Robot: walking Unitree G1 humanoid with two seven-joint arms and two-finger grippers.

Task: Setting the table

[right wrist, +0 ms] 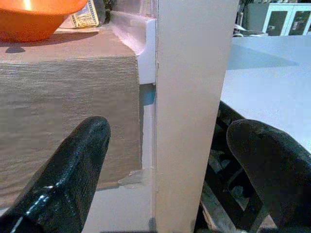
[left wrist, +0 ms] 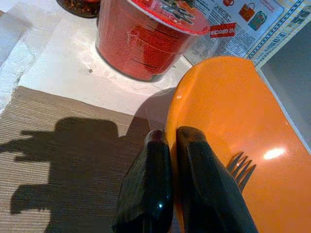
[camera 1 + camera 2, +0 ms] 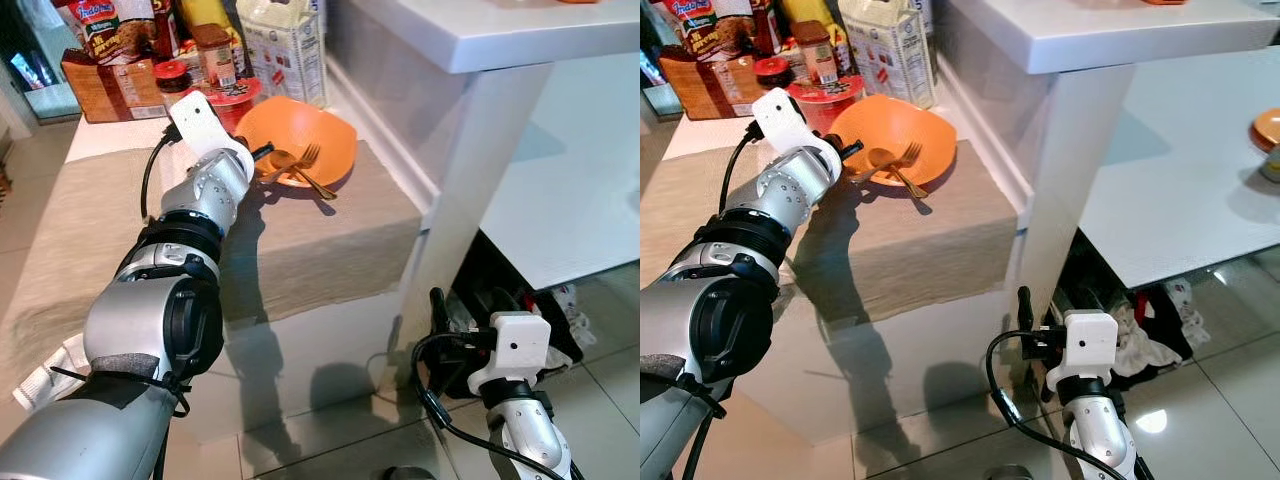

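An orange bowl (image 3: 318, 128) stands on a beige cloth (image 3: 300, 240) at the back of a low counter. A golden fork (image 3: 310, 168) and spoon (image 3: 279, 159) lie inside it. My left gripper (image 3: 263, 154) reaches over the cloth to the bowl's left rim. In the left wrist view its fingers (image 2: 146, 179) are pressed together on the rim of the bowl (image 2: 243, 107), one outside and one inside, close to the fork tines (image 2: 241, 167). My right gripper (image 1: 167, 141) hangs low and open beside a white pillar (image 1: 189, 97), with nothing in it.
A red noodle cup (image 2: 146, 39), jars, a carton (image 3: 285, 45) and food packets crowd the counter right behind the bowl. The white pillar (image 3: 470, 170) carries an upper shelf. A white table (image 3: 570, 190) lies to the right, with clutter on the floor under it.
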